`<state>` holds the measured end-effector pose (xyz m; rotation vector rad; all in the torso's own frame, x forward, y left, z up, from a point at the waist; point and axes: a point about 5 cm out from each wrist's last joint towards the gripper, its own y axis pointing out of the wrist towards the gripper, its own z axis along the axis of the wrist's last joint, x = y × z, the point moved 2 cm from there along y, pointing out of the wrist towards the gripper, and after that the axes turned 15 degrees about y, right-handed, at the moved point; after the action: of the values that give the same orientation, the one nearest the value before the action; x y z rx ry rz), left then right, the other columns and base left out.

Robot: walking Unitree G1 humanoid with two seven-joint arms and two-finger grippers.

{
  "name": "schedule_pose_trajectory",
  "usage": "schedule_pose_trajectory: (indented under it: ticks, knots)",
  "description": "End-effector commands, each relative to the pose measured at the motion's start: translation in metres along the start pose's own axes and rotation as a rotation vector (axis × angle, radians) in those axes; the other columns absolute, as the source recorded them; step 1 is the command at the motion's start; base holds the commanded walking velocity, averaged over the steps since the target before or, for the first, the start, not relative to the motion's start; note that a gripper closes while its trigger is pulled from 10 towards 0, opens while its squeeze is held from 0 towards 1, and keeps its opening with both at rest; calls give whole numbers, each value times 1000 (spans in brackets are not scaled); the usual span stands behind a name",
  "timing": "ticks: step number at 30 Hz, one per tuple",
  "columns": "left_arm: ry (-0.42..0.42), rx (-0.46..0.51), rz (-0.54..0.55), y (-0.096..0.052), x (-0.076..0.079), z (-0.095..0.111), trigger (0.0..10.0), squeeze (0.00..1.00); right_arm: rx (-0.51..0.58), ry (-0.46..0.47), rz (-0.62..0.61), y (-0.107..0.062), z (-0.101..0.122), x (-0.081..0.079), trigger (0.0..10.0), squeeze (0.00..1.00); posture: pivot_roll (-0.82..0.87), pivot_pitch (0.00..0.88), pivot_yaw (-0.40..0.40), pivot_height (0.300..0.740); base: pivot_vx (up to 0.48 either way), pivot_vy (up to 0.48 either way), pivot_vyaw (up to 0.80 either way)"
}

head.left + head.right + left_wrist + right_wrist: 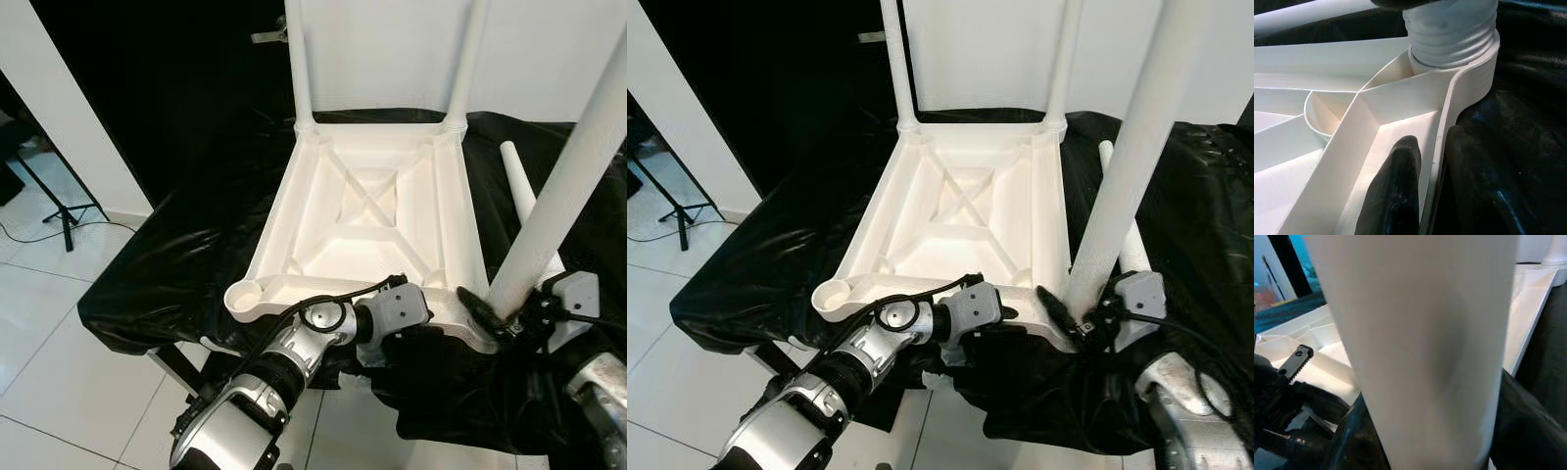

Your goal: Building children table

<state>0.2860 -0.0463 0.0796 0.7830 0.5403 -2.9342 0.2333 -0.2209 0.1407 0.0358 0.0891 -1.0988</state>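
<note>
A white plastic children's table (362,206) lies upside down on a black-draped surface. Two white legs (299,59) (468,59) stand in its far corners. At the near right corner a third leg (568,166) stands upright, its threaded base (1452,34) sitting in the socket. My right gripper (495,318) is shut around this leg low down; in the right wrist view the leg (1425,347) is clamped by the black fingers (1359,431). My left gripper (1432,191) is shut on the table's near rim, one finger inside the rim and one outside. The near left socket (247,294) is empty.
A loose white leg (516,176) lies on the black cloth (186,245) to the right of the table. A black tripod stand (59,211) and cables sit on the white tiled floor at left. A white wall stands behind.
</note>
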Motion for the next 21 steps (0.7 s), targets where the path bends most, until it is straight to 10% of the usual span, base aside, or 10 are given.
schedule_pose_trajectory:
  ticks: [1, 11, 21]
  knots:
    - [-73, -102, -64, -2, 24, -24, 10000, 0, -28, 43, 44, 1, -6, -4, 0, 0, 41, 0, 46, 740, 0, 0, 0]
    - [-73, -102, -57, -2, 22, -24, 10000, 0, -27, 164, 5, -3, -25, -15, 0, 0, 47, 0, 46, 740, 0, 0, 0]
    - [-69, -112, -54, -6, 21, -26, 10000, 0, 194, 183, -591, -19, -30, -14, 0, 0, 77, 0, 41, 740, 0, 0, 0]
